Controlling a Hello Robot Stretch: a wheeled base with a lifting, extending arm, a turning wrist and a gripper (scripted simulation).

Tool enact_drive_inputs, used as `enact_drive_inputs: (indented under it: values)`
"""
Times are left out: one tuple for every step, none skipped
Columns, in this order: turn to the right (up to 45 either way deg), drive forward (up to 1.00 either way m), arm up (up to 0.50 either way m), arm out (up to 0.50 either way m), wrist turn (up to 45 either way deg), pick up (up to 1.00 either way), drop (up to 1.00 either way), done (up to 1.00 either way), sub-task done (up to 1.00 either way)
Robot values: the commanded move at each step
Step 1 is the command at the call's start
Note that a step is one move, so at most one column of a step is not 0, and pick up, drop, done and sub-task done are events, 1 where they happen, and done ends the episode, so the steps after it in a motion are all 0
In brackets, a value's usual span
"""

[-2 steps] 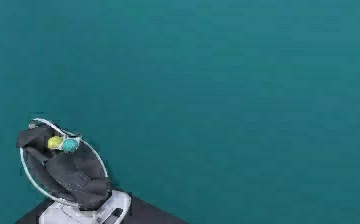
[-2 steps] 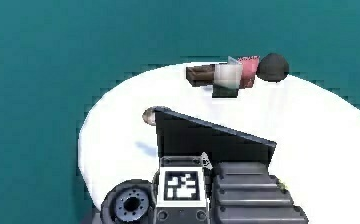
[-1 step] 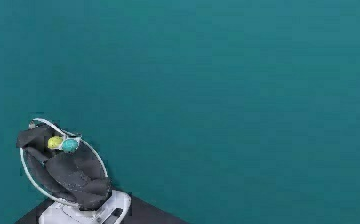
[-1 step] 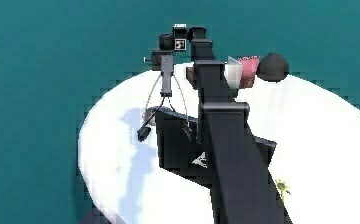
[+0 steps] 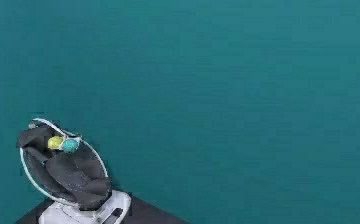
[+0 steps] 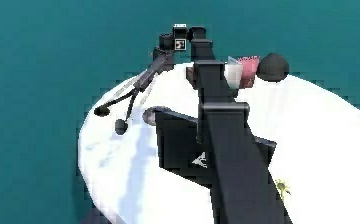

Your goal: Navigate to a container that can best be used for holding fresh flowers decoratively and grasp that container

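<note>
A round white table shows in the arm side view. At its far edge a small pink and white container-like thing stands next to a dark round thing. My arm rises across the table, with its white marker squares at the far end. The gripper reaches down and left from there to the table's left edge. Only bare tabletop and teal floor lie behind its fingertips, so it holds nothing.
A dark flat box lies on the table by the arm, with a grey ring beside it and a small yellow-green bit near the front. In the forward view, a dark baby bouncer with yellow and teal balls stands before a teal wall.
</note>
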Motion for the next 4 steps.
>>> enact_drive_inputs:
  values:
    - [0.0, 0.0, 0.0, 0.0, 45.0, 0.0, 0.0, 0.0, 0.0]
    - [0.0, 0.0, 0.0, 0.0, 45.0, 0.0, 0.0, 0.0, 0.0]
    - [0.0, 0.0, 0.0, 0.0, 27.0, 0.0, 0.0, 0.0, 0.0]
    - [0.0, 0.0, -0.26, 0.0, 0.0, 0.0, 0.0, 0.0, 0.0]
